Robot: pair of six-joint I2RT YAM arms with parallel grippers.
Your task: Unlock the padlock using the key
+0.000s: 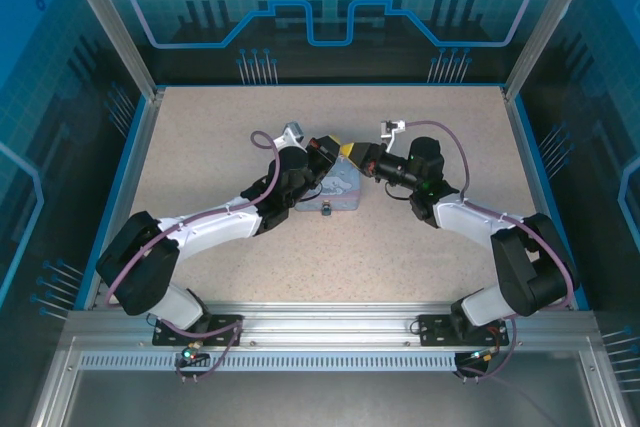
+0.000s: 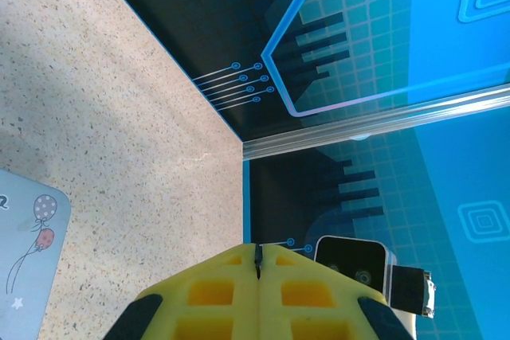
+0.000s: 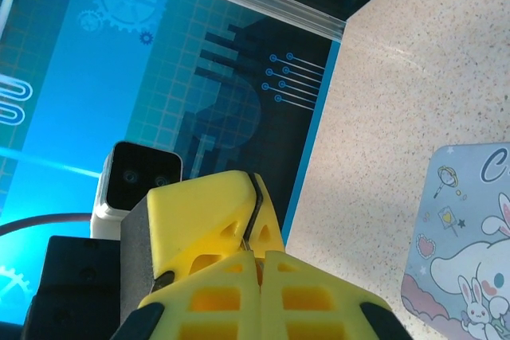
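The padlock (image 1: 326, 211) is a small dark thing on the speckled table (image 1: 220, 127), touching or just beside the near edge of the pale blue tin (image 1: 338, 190); at this size I cannot tell if its shackle is closed. Neither gripper touches it.

Above the far part of the tin the two arms meet tip to tip. The left gripper (image 1: 343, 150) has its yellow fingers (image 2: 215, 292) pressed together along a narrow seam. A thin dark sliver (image 2: 257, 254) stands at the top of that seam, too small to identify.

The right gripper (image 1: 356, 155) is likewise closed, its yellow pads (image 3: 215, 300) meeting with no gap. The tip of the left gripper's finger lies against it in the right wrist view. I cannot tell whether either pair is pinching anything.
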